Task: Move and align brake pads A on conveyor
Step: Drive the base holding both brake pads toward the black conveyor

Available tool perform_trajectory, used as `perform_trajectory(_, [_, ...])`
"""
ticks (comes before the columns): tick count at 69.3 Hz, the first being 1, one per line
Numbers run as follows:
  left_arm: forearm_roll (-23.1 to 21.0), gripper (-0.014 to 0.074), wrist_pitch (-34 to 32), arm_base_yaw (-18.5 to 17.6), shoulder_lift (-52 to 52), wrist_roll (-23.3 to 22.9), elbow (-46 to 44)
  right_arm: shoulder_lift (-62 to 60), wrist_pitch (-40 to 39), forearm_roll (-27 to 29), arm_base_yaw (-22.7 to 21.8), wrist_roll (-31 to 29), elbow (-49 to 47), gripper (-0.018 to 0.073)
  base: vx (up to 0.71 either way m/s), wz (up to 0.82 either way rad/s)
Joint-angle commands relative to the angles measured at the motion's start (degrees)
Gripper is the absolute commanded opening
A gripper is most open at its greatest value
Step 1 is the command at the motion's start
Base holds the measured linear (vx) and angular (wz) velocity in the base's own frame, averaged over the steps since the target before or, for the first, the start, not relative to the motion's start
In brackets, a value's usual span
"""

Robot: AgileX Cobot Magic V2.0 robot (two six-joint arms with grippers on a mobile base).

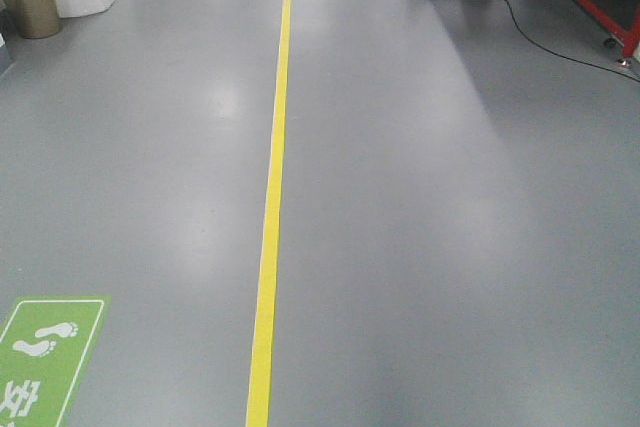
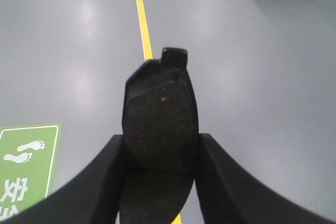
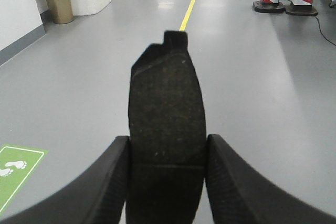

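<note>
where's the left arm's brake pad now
Left wrist view, centre: the brake pad is clamped in the left gripper, tab end up, with the yellow line behind it.

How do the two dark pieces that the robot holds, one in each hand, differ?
The left brake pad looks blacker, with pale specks; the right brake pad looks greyer, its fine texture plain. The left brake pad shows a distinct smooth rim below its tab; on the right brake pad that rim is barely marked. Both are clamped between fingers, tab pointing away, yellow line behind.
</note>
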Motion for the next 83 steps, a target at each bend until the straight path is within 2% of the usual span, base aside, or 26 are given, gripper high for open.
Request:
perform_trajectory(1, [-0.93, -0.0006, -4.88, -0.05, 0.17, -0.16, -1.68, 0.50, -5.80, -0.83, -0.25, -0.25, -1.73, -0.0010, 0.14, 0.02])
perform_trajectory(38, [-0.93, -0.0006, -4.88, -0.05, 0.17, -0.16, -1.68, 0.50, -5.80, -0.83, -0.25, -0.25, -1.73, -0.0010, 0.28, -0.05])
perform_trajectory(83, [-0.93, -0.0006, -4.88, -0.05, 0.17, -0.16, -1.68, 0.50, -5.81, -0.83, -0.25, -0.25, -1.73, -0.0010, 0.56, -0.05])
